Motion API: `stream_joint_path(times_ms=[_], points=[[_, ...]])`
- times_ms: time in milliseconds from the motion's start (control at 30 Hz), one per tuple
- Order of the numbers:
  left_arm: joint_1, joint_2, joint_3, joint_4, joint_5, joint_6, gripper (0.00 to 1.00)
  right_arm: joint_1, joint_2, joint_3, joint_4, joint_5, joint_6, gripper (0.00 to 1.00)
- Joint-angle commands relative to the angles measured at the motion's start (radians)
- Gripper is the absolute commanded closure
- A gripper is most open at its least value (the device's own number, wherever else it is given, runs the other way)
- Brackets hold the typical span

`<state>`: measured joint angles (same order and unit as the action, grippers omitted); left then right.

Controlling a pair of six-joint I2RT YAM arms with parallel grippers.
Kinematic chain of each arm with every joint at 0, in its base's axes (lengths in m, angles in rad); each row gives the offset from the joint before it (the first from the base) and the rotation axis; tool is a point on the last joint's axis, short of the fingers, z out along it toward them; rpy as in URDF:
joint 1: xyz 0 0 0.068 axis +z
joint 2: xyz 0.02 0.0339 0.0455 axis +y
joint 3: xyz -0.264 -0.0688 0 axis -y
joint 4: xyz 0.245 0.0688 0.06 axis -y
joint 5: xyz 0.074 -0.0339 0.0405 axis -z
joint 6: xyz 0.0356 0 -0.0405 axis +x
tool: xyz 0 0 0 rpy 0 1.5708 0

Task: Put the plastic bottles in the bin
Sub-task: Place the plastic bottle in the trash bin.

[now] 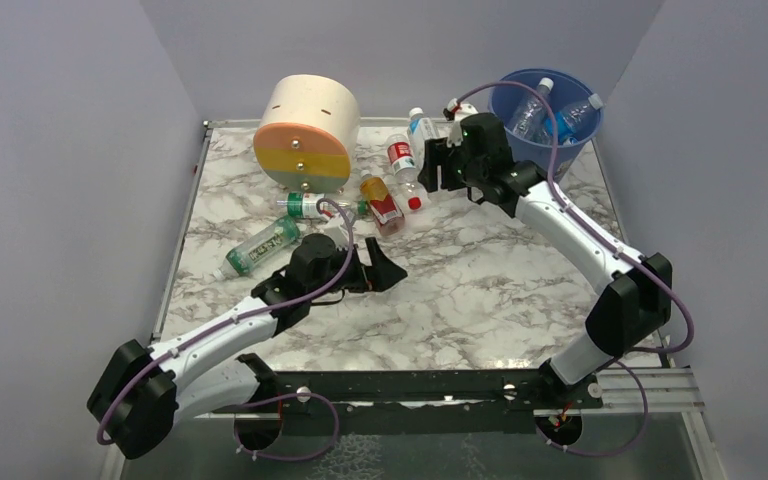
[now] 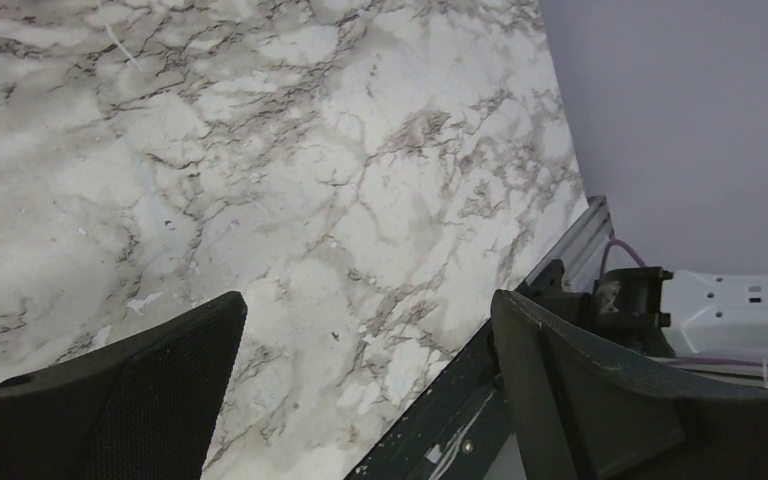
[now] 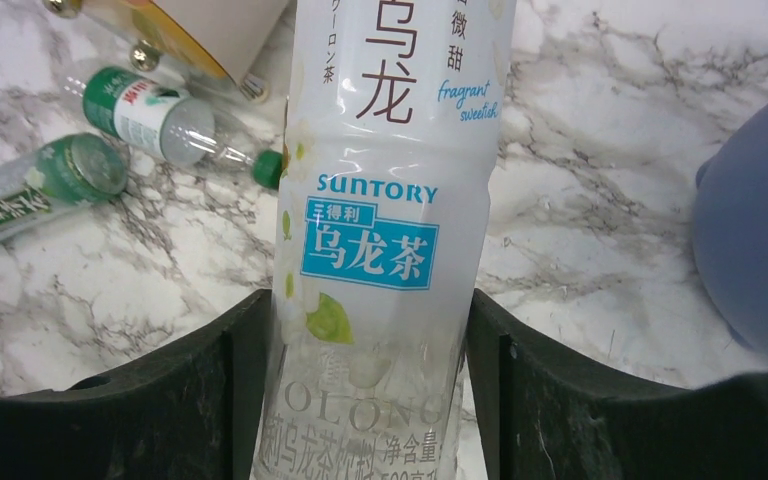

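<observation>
**Left end effector** [image 2: 365, 310]: nearest the bases, low over bare desk [image 2: 340, 150]. Fingers are spread wide with nothing between them.

**Loose items, mid desk:** a green-labelled bottle [image 1: 260, 245] and a green-capped bottle [image 1: 310, 207] lie on their sides just beyond the left end effector. Farther on lie an orange-tinted bottle [image 1: 380, 198] and a red-labelled bottle [image 1: 403, 160], both beside the cream, orange and yellow cylinder [image 1: 305, 135].

**Right end effector** [image 3: 368, 330]: clamped across the body of a white-labelled bottle [image 3: 385, 180], one finger on each side, both against the label film. It sits just short of the bin, on the bin's near-left side. The views do not settle whether this bottle is clear of the desk.

**Bin** [image 1: 572, 148]: upright at the far right corner. Two bottles [image 1: 532, 110] lean inside it, caps up.

**Handling assessment (judgement):**
- No liquid level shows in the held bottle, so it is probably empty and very light.
- The thin clear wall should dent under hard pressure, so moderate closing force is advised.
- The glossy label film is likely slippery, and the round barrel may roll or twist.
- The best hold is across the barrel at mid-body, square to the long axis.
- Avoid the cap and the tapering shoulder.
- The bottles lying on the desk should be taken the same way.
</observation>
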<state>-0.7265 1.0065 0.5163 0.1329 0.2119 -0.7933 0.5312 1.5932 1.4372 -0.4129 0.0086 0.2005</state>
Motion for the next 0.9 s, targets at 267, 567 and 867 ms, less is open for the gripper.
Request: stream_joint_path(times_ms=[267, 567, 867], points=[[0.001, 0.236, 0.021, 0.103, -0.026, 0.041, 0.01, -0.033, 0.029, 0.239, -0.038, 0.015, -0.057, 0.33], [0.001, 0.228, 0.028, 0.090, -0.023, 0.049, 0.01, -0.226, 0.049, 0.335, -0.026, -0.063, -0.051, 0.33], [0.001, 0.185, 0.049, 0.044, -0.014, 0.053, 0.01, -0.397, 0.107, 0.449, -0.025, -0.134, -0.011, 0.33]])
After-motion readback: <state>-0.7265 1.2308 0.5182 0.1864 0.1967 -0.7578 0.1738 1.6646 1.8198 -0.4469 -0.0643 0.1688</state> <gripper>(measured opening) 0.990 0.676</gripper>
